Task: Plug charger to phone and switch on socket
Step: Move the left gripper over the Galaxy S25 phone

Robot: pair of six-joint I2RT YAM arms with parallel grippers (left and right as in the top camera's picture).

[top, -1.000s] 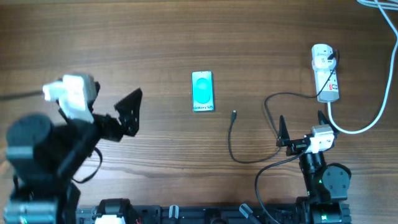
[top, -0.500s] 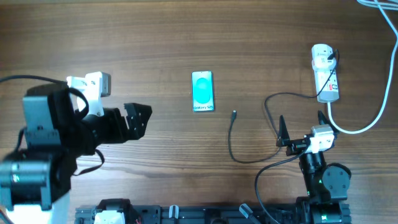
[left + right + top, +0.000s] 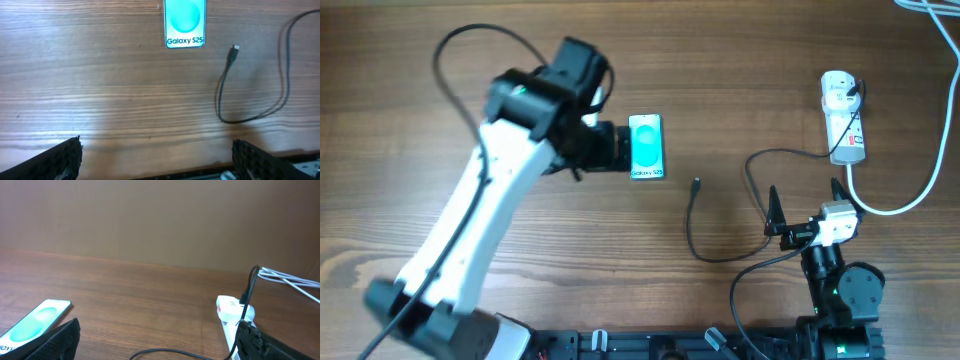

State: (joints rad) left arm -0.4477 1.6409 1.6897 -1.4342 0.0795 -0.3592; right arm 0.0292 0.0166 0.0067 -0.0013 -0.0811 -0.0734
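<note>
Table (image 3: 740, 60): wood top; we log every loose item on it as unmoved over the last second

Left arm (image 3: 490, 200): the one change; it has swung in from the left side of the table and now stretches to the centre

Left gripper (image 3: 612, 147): fingers wide apart and empty, still high above the table near the phone; the wrist view shows bare wood between fingers and phone

Right gripper (image 3: 806, 205): parked near the front edge as before, fingers spread, holding nothing

Socket (image 3: 843, 125): far right, white adapter seated, thick white lead (image 3: 910, 205) trailing off, untouched

Phone (image 3: 646, 146): flat at centre, teal screen up, "Galaxy S25" text at the near end

Charger (image 3: 692, 235): thin black cable looping from the socket, its plug (image 3: 696, 184) lying right of the phone, well apart, not inserted

Red switch (image 3: 858, 142): position unreadable

We judge the reach as an opening approach to steady the phone; plugging and switching both remain
</note>
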